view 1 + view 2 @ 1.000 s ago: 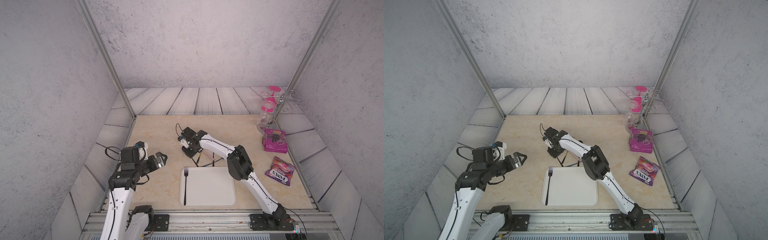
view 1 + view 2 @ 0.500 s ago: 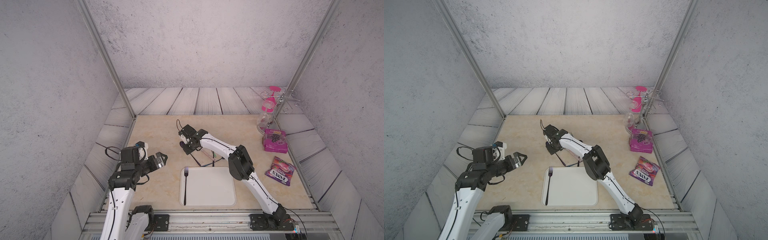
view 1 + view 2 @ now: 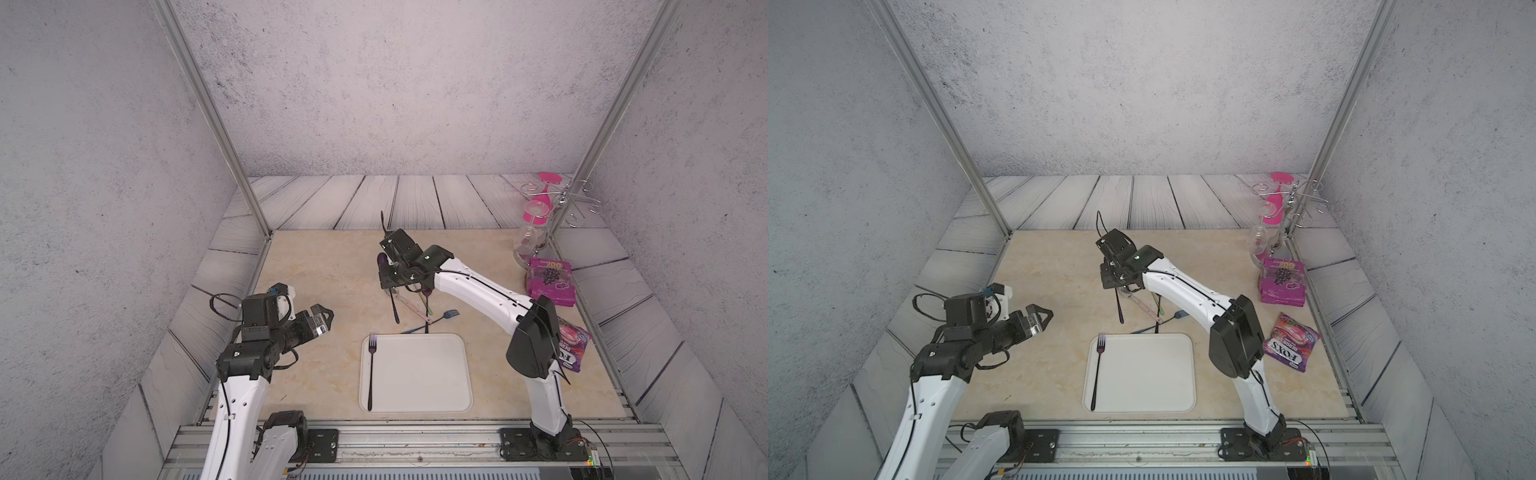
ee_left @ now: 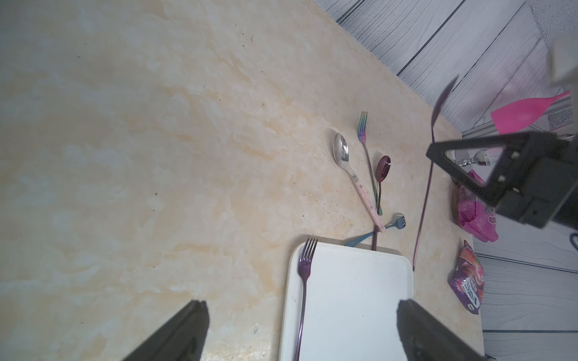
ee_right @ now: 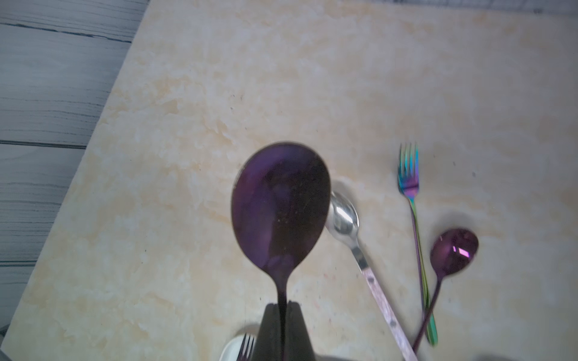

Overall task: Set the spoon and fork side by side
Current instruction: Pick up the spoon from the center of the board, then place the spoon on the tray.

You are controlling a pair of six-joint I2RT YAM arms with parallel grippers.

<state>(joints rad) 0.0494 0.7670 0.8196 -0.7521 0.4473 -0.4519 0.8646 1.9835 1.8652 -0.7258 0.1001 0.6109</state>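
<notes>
Left arm (image 3: 239, 399): white links, black joints; black cable loop (image 3: 211, 305) at its wrist's 9 o'clock; white block (image 3: 284, 293) on top.
Right arm (image 3: 478, 286): white links, bulky black elbow (image 3: 534, 345), thin black cable along shell.
Left gripper (image 3: 325, 319): black triangular fingers.
Black screwed base plates (image 3: 322, 444); red wires (image 3: 575, 442) at right base's 3 o'clock.

The spoon (image 5: 281, 212) and fork (image 3: 370, 374) are dark purple, the tray (image 3: 424, 374) plain white (the table (image 3: 316, 266) beige, marbled).

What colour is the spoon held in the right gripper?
Dark metallic purple; the spoon shows best in the right wrist view, pinched by the right gripper.
</notes>
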